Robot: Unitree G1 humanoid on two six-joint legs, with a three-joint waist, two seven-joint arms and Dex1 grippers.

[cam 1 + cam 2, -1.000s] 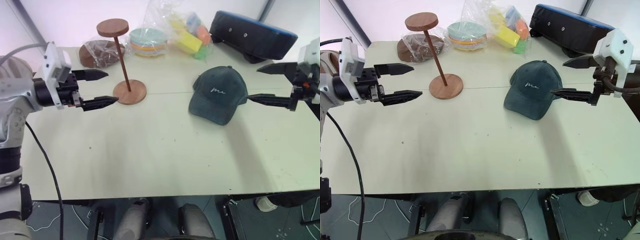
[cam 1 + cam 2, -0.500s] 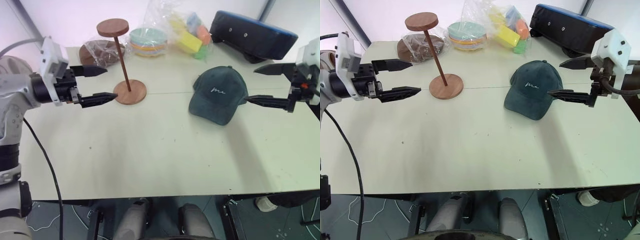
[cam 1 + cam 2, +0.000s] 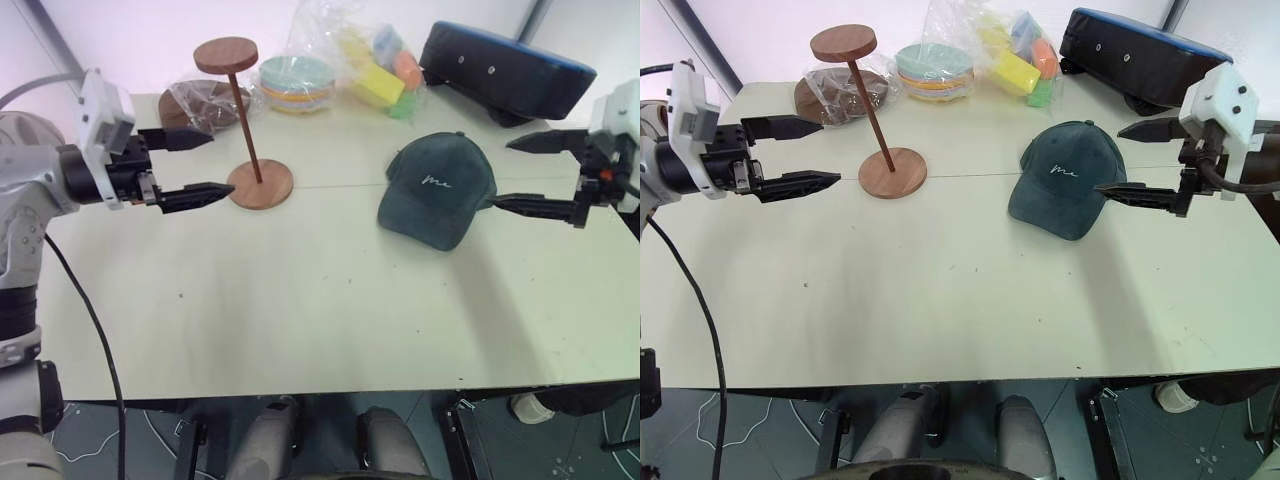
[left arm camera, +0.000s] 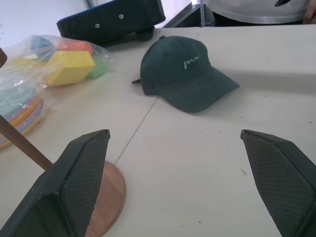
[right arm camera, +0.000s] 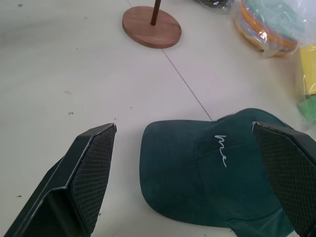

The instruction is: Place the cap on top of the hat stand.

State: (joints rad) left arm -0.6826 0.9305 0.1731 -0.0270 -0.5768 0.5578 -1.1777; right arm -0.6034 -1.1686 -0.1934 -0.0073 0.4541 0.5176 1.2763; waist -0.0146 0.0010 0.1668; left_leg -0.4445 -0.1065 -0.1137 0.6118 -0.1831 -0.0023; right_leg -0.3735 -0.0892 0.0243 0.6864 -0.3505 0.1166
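Left eye view: dark teal-grey soft baseball cap [image 3: 437, 188] with curved brim and white script embroidery is lying on the pale surface [image 3: 320, 310], crown up, brim toward the near edge. Reddish-brown wooden hat stand [image 3: 245, 125], thin rod between round base and smaller top disc, is standing upright well apart from the cap, off to the robot's left. Behind it a brown round object in clear plastic [image 3: 198, 103], a stack of pastel plates [image 3: 295, 82], bagged coloured blocks [image 3: 385, 70] and a dark padded case [image 3: 505, 70] are sitting along the far edge.

Right gripper [image 3: 530, 175] is hovering just beside the cap's right flank, jaws spread wide and empty, one finger level with the crown, the other near the brim line; not touching the fabric as far as can be seen. Left gripper [image 3: 205, 165] is hanging just beside the stand's base, jaws also wide, gripping nothing.

Step in hand, judged: closing on the cap. Doing it well likely means sliding the right jaws in along the side, pinching where the stiff brim joins the crown rather than soft cloth alone, so the cap is not collapsing on the lift. Left jaws could be steadying the rod, since the stand looks easy to topple.
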